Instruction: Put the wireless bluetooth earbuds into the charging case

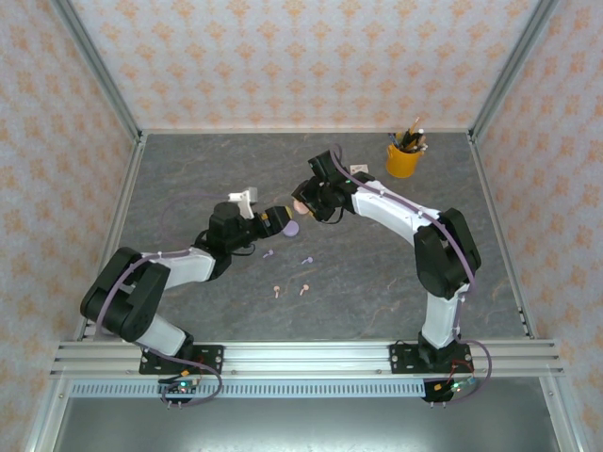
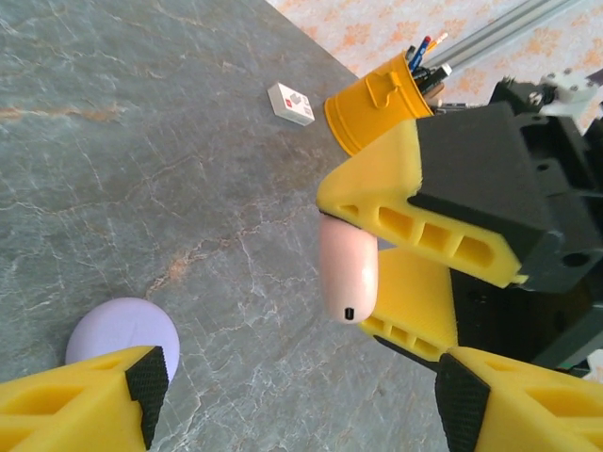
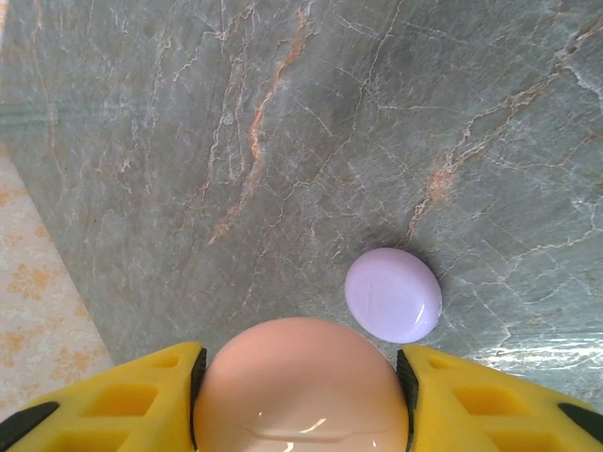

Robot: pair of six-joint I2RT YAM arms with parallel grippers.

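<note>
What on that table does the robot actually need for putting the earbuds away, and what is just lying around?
For the job:
pink case
lilac case
two lilac earbuds
two pink earbuds

Just lying about:
yellow pen cup
small white box

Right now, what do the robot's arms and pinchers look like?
Both arms, the left arm and the right arm, have smooth white shells with black joints, and a thin purple cable runs along each. The fingers are bright yellow plastic with hollow cut-outs and black rubbery pads.
</note>
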